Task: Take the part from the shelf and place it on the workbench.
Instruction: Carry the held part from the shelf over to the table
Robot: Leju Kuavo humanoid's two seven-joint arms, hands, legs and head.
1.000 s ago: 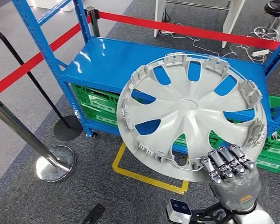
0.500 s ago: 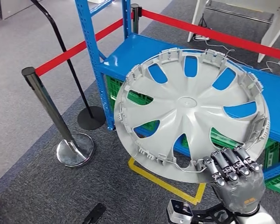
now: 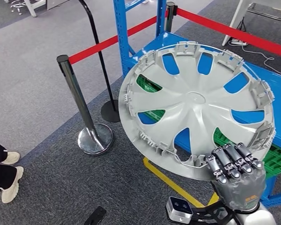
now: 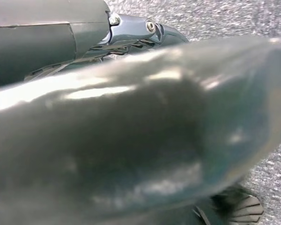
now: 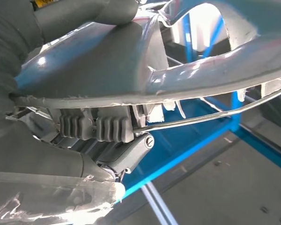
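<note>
Holding: right hand [image 3: 238,180] grips the silver hubcap [image 3: 195,105] by its near rim
Left hand: state cannot be told
Behind: blue shelf [image 3: 278,101]

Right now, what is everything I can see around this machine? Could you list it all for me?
Wheel cover: one, silver-grey, tilted, held at its near rim in front of the shelf.
Shelf: one, blue metal, behind the wheel cover.
Crates: green, number hard to tell, under the shelf's top.
Barrier posts: two seen, one chrome with a round base on the carpet, one dark further back.
Barrier belts: red, stretched between the posts.
Floor tape: yellow, on the grey carpet below the wheel cover.
Person's shoes: two, pale, at the left edge.
Right robot hand: one, grey, gripping the wheel cover's rim.
Left robot hand: one, dark grey, hanging over the carpet; too blurred to read.
</note>
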